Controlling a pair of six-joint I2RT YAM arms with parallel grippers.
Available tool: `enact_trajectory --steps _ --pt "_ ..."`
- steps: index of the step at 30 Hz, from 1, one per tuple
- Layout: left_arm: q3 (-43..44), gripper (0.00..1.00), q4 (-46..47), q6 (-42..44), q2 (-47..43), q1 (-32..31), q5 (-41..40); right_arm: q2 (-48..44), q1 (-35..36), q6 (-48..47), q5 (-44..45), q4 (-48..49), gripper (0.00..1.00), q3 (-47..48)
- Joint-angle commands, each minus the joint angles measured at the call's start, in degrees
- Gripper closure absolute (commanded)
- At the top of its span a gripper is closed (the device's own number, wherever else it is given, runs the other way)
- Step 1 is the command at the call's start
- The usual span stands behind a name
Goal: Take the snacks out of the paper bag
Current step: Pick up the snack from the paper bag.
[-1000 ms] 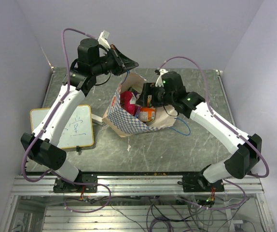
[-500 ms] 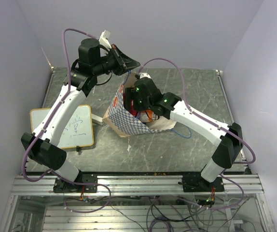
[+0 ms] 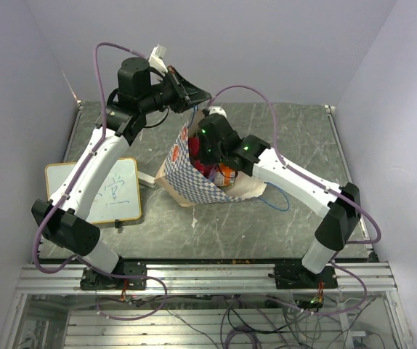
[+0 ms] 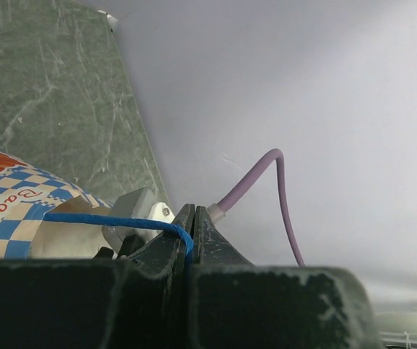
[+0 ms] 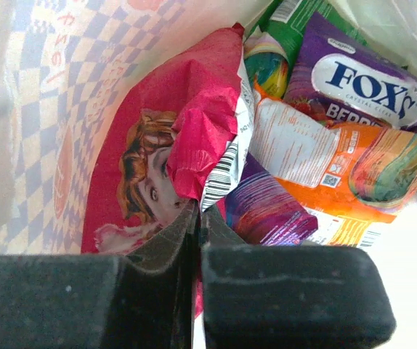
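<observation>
Grey-green marbled table [image 3: 296, 211] and pale lilac walls [image 3: 281, 43] form the setting. Against them we note one change. A second ago the right arm's wrist stood beside the mouth of the paper bag [image 3: 187, 182]. It now reaches further toward the upper left of the overhead view, with the right gripper [image 3: 205, 154] lowered inside the bag. The left arm keeps its raised pose.

A white board [image 3: 110, 190] lies on the table at the left of the frame, apart from the bag. A metal rail [image 3: 208, 276] runs along the bottom.

In the left wrist view, the left gripper [image 4: 192, 212] has its jaws closed on the blue cord handle [image 4: 107, 218]. The handle runs to the bag's checked side at lower left, and a purple cable [image 4: 266, 174] arcs behind.

In the right wrist view, we see the right gripper's jaws drawn almost together, with the crumpled edge of the pink packet [image 5: 179, 131] pinched at their tips. That packet rests against the checked wall at left. To its right lies an orange packet [image 5: 317, 167]. Above that are a purple packet [image 5: 361, 80] and a green packet [image 5: 296, 18]. All are inside the bag.
</observation>
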Motion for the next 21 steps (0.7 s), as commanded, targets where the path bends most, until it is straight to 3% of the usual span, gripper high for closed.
enact_trajectory --steps 1,21 --pt "3.38 0.93 4.85 2.10 -2.09 -0.41 0.29 -3.34 0.17 -2.27 4.63 1.20 1.00 3.38" --pt "1.65 0.93 -1.76 3.12 -3.20 6.15 0.51 -19.72 -0.58 -7.12 16.46 6.37 1.00 4.82"
